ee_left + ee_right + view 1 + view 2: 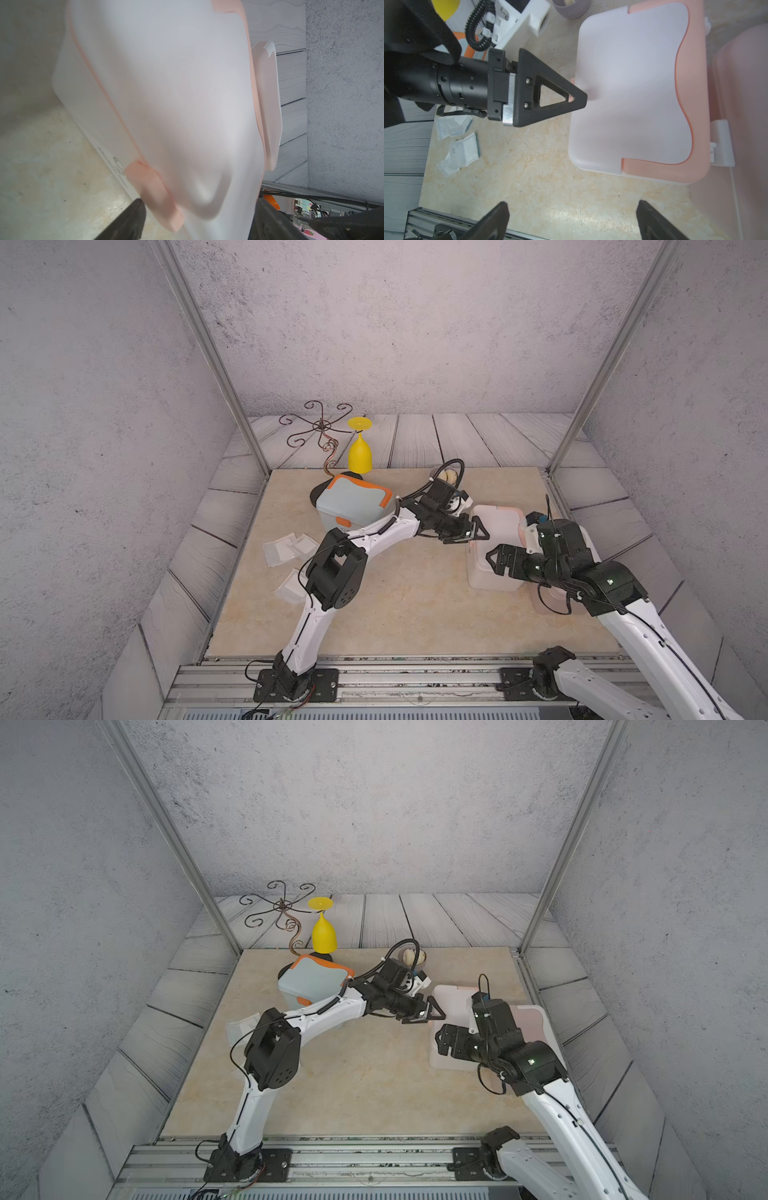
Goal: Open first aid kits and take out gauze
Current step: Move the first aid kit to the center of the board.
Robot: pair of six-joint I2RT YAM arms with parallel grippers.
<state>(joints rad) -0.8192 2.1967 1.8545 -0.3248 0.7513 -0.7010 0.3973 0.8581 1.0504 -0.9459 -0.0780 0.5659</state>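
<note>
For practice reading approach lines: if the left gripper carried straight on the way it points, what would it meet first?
The white kit with peach trim: the left gripper points at its peach latch, open jaws either side. Whether they touch yet is unclear.

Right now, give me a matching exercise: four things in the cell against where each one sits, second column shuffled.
1. grey-blue kit
2. white kit
3. gauze packets
4. yellow goblet

A. upside down on the wire stand
B. loose near the left edge of the table
C. front latch at the tip of the left end effector
D. lid shut, just in front of the stand's base

Pairs: 1-D, 2-C, 3-B, 4-A
</note>
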